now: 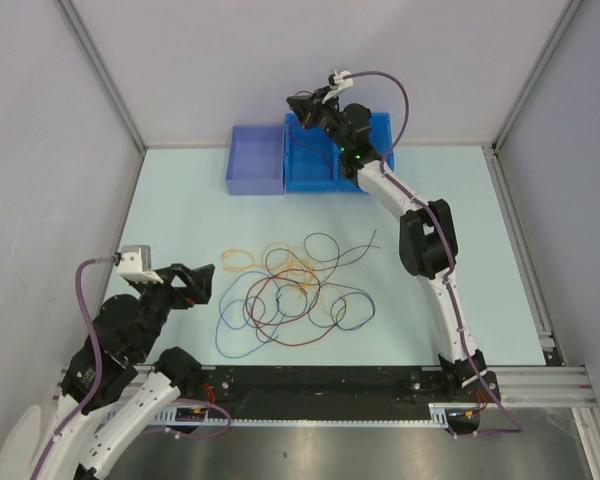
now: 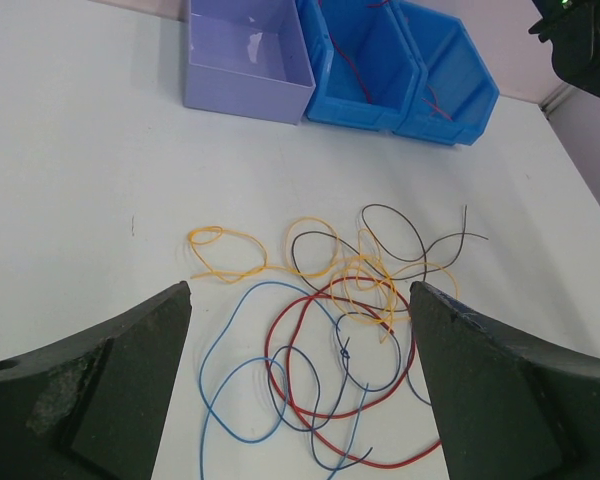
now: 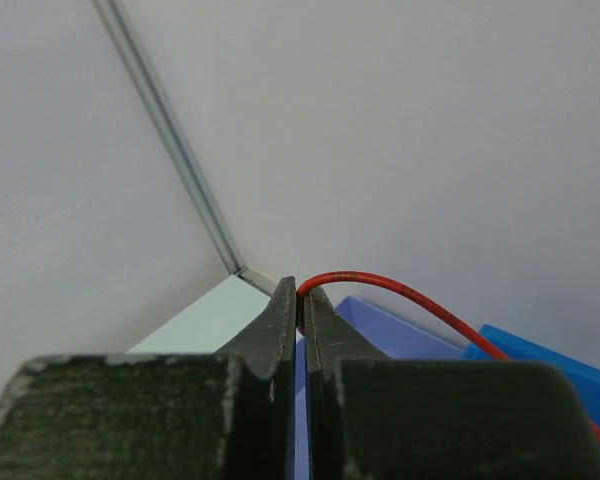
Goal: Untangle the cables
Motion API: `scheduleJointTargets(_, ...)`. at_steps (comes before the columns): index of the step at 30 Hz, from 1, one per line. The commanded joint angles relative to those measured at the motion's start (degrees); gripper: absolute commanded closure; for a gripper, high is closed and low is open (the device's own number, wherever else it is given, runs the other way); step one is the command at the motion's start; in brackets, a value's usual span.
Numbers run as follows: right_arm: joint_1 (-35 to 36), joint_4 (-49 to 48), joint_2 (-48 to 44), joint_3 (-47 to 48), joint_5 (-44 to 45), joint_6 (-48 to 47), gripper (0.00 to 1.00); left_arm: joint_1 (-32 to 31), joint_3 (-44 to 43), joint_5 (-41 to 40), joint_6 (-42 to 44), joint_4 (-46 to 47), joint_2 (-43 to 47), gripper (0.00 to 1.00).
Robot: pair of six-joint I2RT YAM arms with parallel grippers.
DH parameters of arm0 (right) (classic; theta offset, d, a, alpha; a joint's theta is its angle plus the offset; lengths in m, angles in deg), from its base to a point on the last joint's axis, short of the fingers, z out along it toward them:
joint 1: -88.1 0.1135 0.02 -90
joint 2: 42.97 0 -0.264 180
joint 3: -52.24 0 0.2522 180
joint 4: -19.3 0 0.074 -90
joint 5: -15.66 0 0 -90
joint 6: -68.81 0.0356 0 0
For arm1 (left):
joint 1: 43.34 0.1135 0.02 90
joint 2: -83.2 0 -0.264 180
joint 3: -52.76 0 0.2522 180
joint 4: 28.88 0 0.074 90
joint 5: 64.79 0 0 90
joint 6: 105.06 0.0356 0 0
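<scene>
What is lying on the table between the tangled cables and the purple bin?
Nothing. In the left wrist view the table between the cables and the purple bin is bare; the top external view shows the same.

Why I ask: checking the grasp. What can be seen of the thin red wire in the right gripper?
The thin red wire is a smooth, flexible strand. It is pinched between the tips of the shut right gripper, raised above the blue plastic bin. It arcs up, then slopes down rightward out of the wrist view; the rest is hidden.
</scene>
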Motion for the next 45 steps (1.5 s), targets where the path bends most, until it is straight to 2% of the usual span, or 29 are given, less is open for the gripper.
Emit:
scheduleJointTargets(1,0.4,0.2,-3.7,2.4,-2.8,1.5,1.0,0.6,0.3,-0.9,0.2,1.0,0.1,0.05)
scheduleJointTargets(10,-1.4,0.9,-1.5,-1.4,1.7,7.1,1.0,0.6,0.4,-1.0,0.2,1.0,0.0,0.05)
scheduleJointTargets(14,-2.3,6.4,0.6,0.3,4.2,9.5,1.0,0.7,0.4,-1.0,0.2,1.1,-0.3,0.05)
scheduleJointTargets(18,-3.4,7.5,4.2,3.0,0.9,16.5,1.0,1.1,0.4,-0.6,0.3,1.2,-0.6,0.05)
scheduleJointTargets(25,-3.7,10.9,7.4,6.9,-1.0,21.2,1.0,1.4,0.5,-0.5,0.3,1.2,-0.5,0.05)
scheduleJointTargets(26,-3.8,11.6,7.6,7.4,-2.0,21.8,0.98,1.4,0.5,-0.5,0.3,1.2,-0.5,0.05)
scheduleJointTargets(28,-3.9,12.9,7.9,8.7,-3.4,22.9,0.83,1.5,0.5,-0.5,0.3,1.3,-0.4,0.06)
scheduleJointTargets(29,-3.9,13.4,7.6,9.0,-4.8,23.2,0.62,1.5,0.5,-0.4,0.3,1.3,-0.4,0.05)
scheduleJointTargets(31,-3.8,15.6,6.9,9.2,-5.7,23.1,0.48,1.4,0.5,-0.3,0.4,1.3,-0.4,0.06)
scheduleJointTargets(32,-3.9,16.2,5.5,8.7,-6.2,23.0,0.38,1.4,0.5,-0.3,0.4,1.4,-0.4,0.06)
scheduleJointTargets(34,-3.9,17.7,3.9,7.8,-6.5,23.0,0.36,1.5,0.5,-0.3,0.4,1.4,-0.4,0.06)
scheduleJointTargets(35,-3.9,18.2,1.8,6.3,-6.8,22.8,0.31,1.4,0.5,-0.3,0.4,1.3,-0.3,0.06)
scheduleJointTargets(39,-4.0,23.3,-4.1,2.4,-6.9,23.2,0.25,1.5,0.5,-0.5,0.3,1.3,0.3,0.06)
scheduleJointTargets(43,-4.3,39.6,-8.5,-0.5,-7.5,25.0,0.25,1.5,0.5,-0.9,0.2,1.1,0.0,0.06)
scheduleJointTargets(45,-4.7,43.6,-10.5,-4.9,-8.7,26.2,0.26,1.5,0.4,-0.9,0.2,1.1,-0.2,0.05)
